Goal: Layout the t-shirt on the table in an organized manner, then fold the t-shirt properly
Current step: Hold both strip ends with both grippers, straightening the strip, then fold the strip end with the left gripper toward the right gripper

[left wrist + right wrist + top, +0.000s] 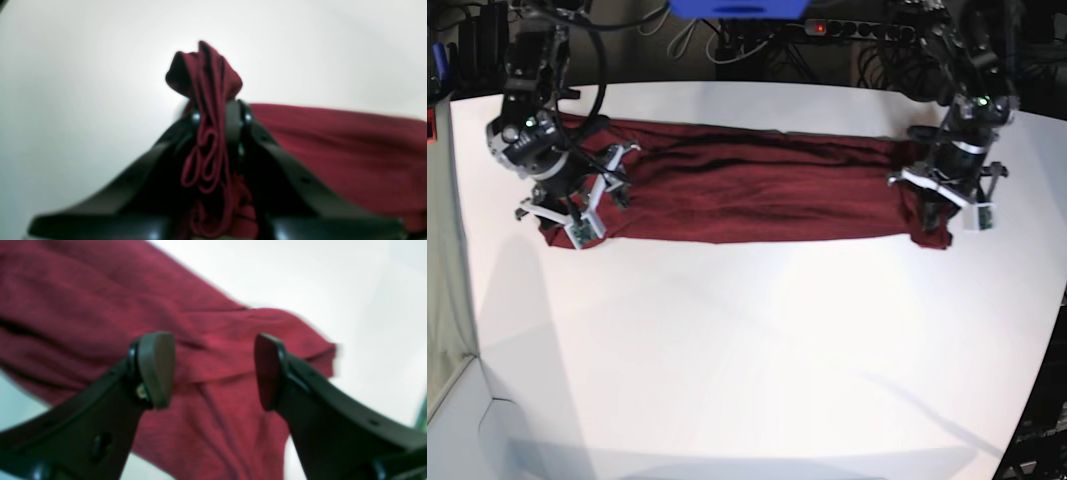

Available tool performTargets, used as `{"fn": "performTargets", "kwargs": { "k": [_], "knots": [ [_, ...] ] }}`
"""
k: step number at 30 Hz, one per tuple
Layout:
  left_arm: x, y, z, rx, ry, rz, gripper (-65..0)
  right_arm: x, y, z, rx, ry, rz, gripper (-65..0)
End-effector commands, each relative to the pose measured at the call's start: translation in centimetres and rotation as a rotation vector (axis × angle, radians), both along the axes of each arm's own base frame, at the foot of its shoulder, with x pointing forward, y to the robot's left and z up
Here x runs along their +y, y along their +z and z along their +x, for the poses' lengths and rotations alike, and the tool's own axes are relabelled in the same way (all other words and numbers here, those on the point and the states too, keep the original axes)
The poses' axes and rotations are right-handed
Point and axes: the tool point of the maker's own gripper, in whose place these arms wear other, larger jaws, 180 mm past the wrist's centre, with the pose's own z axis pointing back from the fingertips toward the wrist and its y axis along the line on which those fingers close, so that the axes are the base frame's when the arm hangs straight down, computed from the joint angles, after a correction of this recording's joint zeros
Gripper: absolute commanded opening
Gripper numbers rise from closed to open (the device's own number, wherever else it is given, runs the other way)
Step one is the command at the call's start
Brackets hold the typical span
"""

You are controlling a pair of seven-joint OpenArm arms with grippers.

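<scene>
The dark red t-shirt point(747, 190) lies drawn out in a long wrinkled band across the far part of the white table point(747, 360). At the band's right end in the base view, my left gripper point(932, 215) is shut on a bunched wad of the cloth. The left wrist view shows folds and hems of the t-shirt point(206, 83) pinched in the left gripper point(217, 110). My right gripper point(577, 205) hovers over the band's left end. In the right wrist view it point(211, 370) stands open just above the t-shirt point(100, 290), with nothing between its fingers.
Cables, a power strip point(847, 28) and a blue object point(737, 8) sit behind the table's far edge. The table's right edge curves inward near the left arm. A wide bare stretch of tabletop point(757, 400) runs from the shirt toward the near edge.
</scene>
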Motion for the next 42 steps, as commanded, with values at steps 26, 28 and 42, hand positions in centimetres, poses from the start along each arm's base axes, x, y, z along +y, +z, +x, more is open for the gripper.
{"fn": "performTargets", "kwargs": {
  "k": [26,28,42],
  "knots": [
    [-23.4,1.2,0.7,-0.022,-0.312,-0.007,-65.0,-0.9,2.0,1.4,-0.072,0.000,-0.014,-26.9],
    [-23.5,0.5,0.7,-0.005,-0.310,0.001,-65.0,-1.0,2.0,1.4,-0.072,0.000,-0.016,-26.9],
    [-25.7,0.8,1.7,-0.019,-0.356,-0.002,-64.9,-1.3,2.1,1.4,-0.072,0.002,-0.027,-26.9]
  ]
}}
